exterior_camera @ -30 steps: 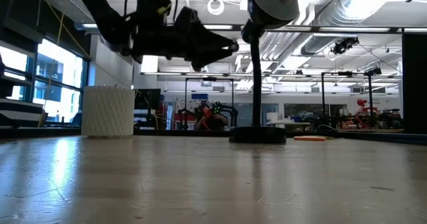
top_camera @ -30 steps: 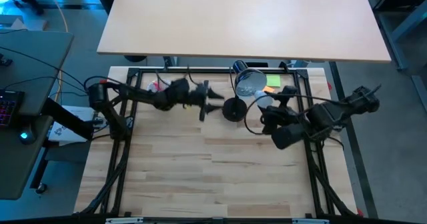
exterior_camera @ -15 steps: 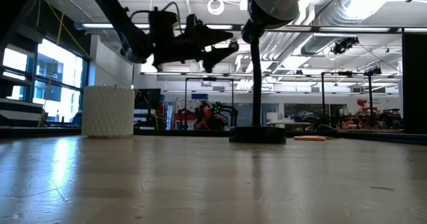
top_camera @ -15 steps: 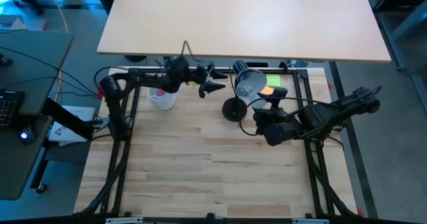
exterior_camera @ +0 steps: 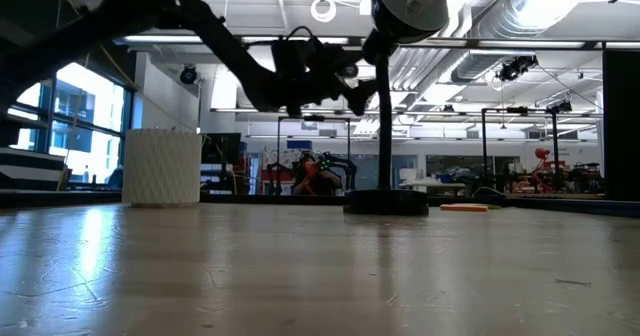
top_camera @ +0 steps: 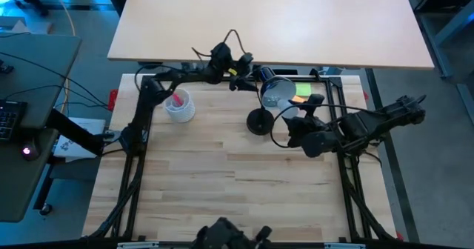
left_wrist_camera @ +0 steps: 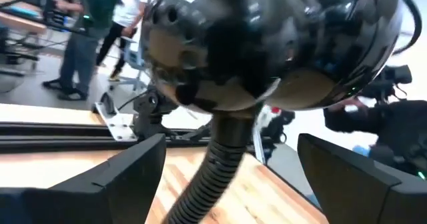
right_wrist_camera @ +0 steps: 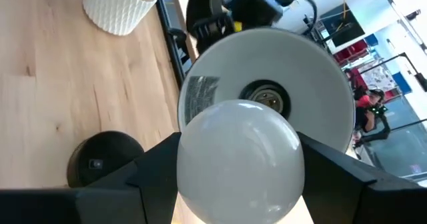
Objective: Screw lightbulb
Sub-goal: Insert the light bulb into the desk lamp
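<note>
The right gripper (right_wrist_camera: 237, 177) holds the lightbulb (right_wrist_camera: 238, 159) between its two fingers, closed on its sides. The bulb sits in the air, in front of the lamp shade (right_wrist_camera: 267, 94). Inside the shade, the socket (right_wrist_camera: 266, 97) is empty, so the bulb is not screwed in yet. It looks like it must go in and be turned. Farther back, the left gripper (left_wrist_camera: 223, 177) is wide open around the lamp's bendy neck (left_wrist_camera: 210, 184), holding nothing. The white cup (top_camera: 178, 106) stands well apart.

Left gripper (top_camera: 243, 77) beside lamp head (top_camera: 277, 92); cup (top_camera: 179, 106) nearby.
</note>
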